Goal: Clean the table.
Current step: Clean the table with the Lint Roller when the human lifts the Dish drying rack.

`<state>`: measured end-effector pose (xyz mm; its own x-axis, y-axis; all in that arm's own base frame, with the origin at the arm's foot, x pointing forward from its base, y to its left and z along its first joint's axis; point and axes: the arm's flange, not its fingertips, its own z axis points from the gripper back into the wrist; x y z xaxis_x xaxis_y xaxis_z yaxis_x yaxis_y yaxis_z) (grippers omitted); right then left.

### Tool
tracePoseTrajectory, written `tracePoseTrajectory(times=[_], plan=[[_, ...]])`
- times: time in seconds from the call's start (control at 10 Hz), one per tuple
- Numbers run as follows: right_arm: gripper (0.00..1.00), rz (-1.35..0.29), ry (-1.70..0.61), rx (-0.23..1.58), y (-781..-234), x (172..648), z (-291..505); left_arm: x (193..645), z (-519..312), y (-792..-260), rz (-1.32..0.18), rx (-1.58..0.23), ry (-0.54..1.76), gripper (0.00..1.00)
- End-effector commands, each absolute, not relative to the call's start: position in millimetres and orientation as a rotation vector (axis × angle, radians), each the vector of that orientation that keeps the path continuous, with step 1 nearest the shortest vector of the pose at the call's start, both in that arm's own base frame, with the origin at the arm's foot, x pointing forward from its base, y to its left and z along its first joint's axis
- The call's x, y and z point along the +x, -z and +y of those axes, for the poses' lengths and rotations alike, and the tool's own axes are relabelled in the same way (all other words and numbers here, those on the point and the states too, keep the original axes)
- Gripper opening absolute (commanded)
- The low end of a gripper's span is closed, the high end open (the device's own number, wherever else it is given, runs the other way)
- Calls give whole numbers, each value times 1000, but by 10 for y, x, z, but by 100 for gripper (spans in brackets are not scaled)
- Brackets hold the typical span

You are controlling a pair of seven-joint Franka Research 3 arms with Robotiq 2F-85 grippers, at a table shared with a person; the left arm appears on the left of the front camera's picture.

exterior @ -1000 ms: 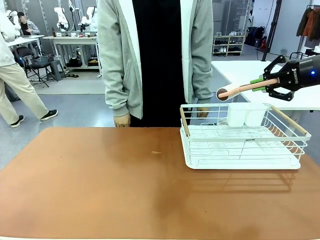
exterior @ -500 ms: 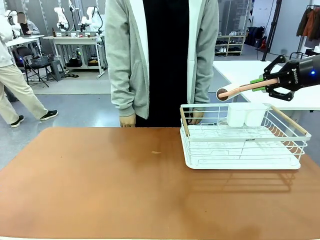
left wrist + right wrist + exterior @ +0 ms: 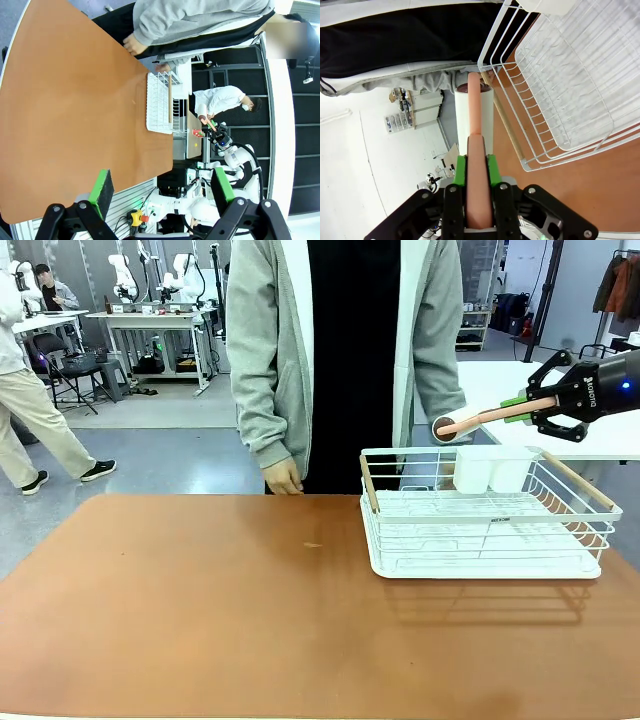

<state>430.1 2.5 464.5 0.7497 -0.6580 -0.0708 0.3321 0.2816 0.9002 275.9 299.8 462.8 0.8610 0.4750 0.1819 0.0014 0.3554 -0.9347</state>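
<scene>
Table (image 3: 200, 620) sits below rt tool (image 3: 518, 408) (clamping pink stick (image 3: 480, 419)).

Smooth matte table (image 3: 200, 620), white-coated wire rack (image 3: 470, 568)

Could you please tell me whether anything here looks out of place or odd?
Only a small brownish scrap on the table, left of the white wire rack, looks out of place. The rack sits level, nothing spilled. The right gripper holds a pink utensil aloft near it.

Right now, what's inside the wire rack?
The wire rack holds a white cutlery holder at its far side; the holder's walls hide its contents. The right gripper holds a pink utensil higher, outside it.
</scene>
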Motion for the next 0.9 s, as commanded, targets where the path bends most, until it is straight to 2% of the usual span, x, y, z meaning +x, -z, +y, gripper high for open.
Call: tracePoseTrajectory(times=[0.0,0.8], plan=[[1,-342,679,1100,-4650,4303,37,2731,3001,-4653,-489,-1195,-303,100],[1,-342,679,1100,-4650,4303,37,2731,3001,-4653,-489,-1195,-303,100]])
